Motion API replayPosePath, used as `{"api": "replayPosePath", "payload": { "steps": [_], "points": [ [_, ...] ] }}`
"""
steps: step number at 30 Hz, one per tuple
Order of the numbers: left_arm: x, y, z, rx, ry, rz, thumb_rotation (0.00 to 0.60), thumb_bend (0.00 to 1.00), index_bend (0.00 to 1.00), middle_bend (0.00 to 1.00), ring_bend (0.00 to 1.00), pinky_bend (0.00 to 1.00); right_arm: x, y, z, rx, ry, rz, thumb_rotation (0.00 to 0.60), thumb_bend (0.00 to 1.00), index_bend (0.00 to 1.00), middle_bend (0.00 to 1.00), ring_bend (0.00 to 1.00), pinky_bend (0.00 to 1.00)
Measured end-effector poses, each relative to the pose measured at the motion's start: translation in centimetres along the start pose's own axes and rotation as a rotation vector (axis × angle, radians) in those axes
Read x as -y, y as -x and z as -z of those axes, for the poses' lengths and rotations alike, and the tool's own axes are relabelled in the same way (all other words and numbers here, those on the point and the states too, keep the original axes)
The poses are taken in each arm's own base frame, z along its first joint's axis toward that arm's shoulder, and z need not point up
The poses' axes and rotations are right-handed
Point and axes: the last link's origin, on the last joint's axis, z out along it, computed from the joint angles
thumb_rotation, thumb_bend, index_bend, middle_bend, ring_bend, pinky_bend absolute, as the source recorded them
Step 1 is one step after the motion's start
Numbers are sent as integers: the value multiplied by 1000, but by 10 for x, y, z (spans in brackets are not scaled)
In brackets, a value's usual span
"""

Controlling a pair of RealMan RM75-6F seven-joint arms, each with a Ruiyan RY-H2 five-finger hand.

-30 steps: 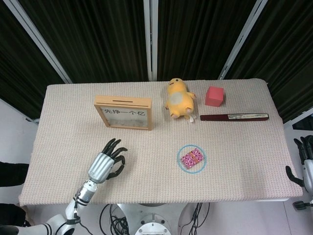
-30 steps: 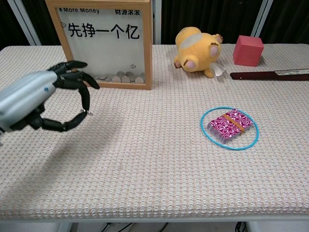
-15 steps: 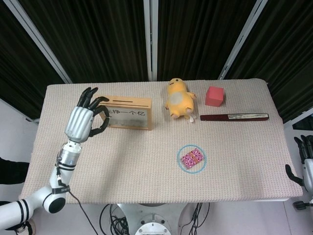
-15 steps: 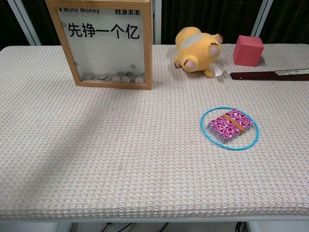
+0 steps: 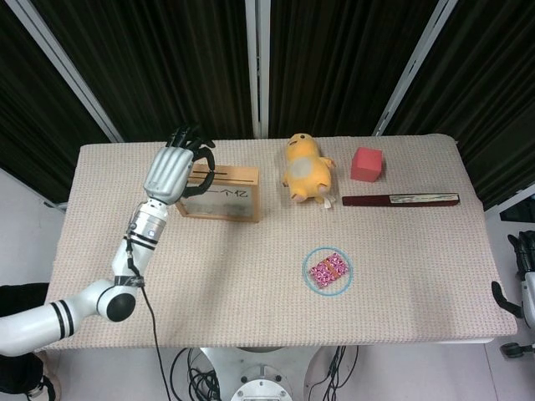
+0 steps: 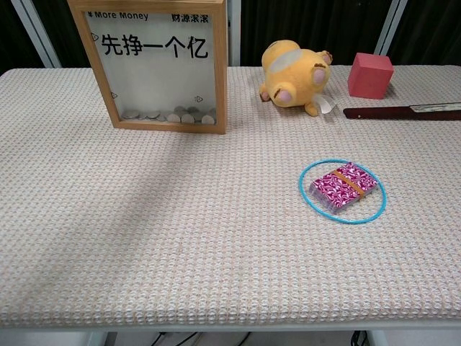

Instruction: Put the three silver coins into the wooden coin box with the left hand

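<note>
left hand (image 5: 174,170) is up over the top left end of the wooden coin box (image 5: 219,192) w/ fingers curled down, can't tell if it's pinching anything, silver coins (image 6: 176,114) piled in the box's bottom behind the glass, right hand (image 5: 523,271) barely peeks in at the table (image 5: 251,276) edge, can't tell its pose.

Head view – high above the near edge, looking steeply down on the whole table (image 5: 251,276). Chest view – low, close, facing forward; both share the coin box (image 5: 219,194) and tabletop.

Left robot hand (image 5: 173,170) over wooden coin box (image 5: 219,193) top, fingers curled; contents unclear.
</note>
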Motion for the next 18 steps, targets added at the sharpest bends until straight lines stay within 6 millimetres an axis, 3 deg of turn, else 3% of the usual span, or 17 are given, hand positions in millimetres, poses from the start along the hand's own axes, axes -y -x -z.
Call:
{"api": "replayPosePath", "payload": {
  "steps": [18],
  "points": [
    [17,17,-4,57,-59,-8,600,449,619,284,51,51,0,1,-1,6,0,4,600,323,0,0,0,0]
  ]
}}
